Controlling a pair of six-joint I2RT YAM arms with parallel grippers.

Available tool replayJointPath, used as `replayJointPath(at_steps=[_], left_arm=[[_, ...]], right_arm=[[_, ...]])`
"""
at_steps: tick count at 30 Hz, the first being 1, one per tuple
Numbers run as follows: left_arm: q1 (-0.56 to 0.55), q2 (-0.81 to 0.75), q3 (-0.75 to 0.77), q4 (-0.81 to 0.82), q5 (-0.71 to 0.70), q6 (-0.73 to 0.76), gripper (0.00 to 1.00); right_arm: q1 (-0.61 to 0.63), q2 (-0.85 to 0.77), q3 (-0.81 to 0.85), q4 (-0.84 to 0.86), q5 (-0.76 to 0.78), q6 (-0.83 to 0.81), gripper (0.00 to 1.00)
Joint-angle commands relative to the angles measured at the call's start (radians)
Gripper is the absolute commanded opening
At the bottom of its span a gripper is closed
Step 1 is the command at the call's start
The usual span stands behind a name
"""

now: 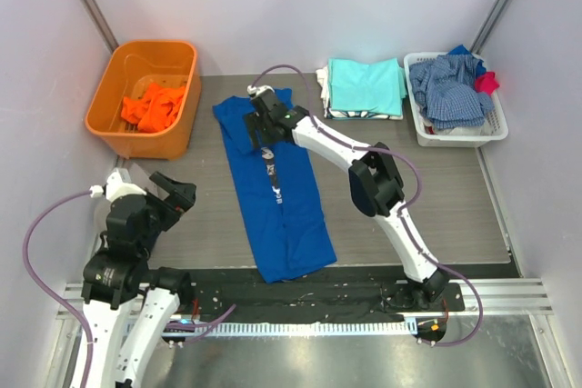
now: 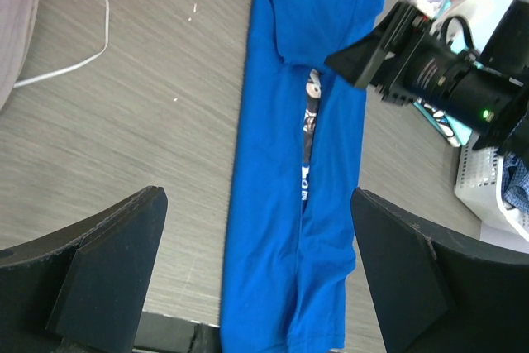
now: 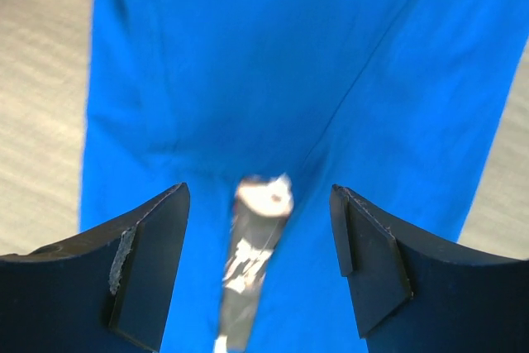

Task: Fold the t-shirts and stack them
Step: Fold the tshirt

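Top external, one blue t-shirt (image 1: 277, 197), left claw (image 2: 258, 197) open, right claw (image 3: 258, 196) open, seemingly empty

Soft, even light comes from above me. The overhead view is bright and sharp, with faint shadows under my arms and inside the orange bin (image 1: 103, 97); the metal rail (image 1: 509, 290) at the near edge shows pale glare. My left wrist view is clear, though the left gripper (image 2: 258, 200) is dark and slightly soft. My right wrist view is blurred: the royal blue t-shirt (image 3: 273, 64) looks oversaturated, its print (image 3: 260, 229) smeared.
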Motion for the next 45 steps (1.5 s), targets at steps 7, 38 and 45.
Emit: replayJointPath(at_steps=[7, 38, 45], left_arm=[[0.004, -0.065, -0.054, -0.055, 0.03, -0.043, 1.0], [0.006, 0.013, -0.112, 0.078, 0.131, -0.029, 1.0], [0.003, 0.085, -0.184, 0.203, 0.257, -0.007, 1.0]], right_arm=[[-0.059, 0.194, 0.135, 0.002, -0.14, -0.081, 0.77], [-0.22, -0.016, 0.054, 0.221, -0.252, 0.087, 0.82], [-0.22, -0.381, -0.17, 0.237, -0.227, 0.072, 0.82]])
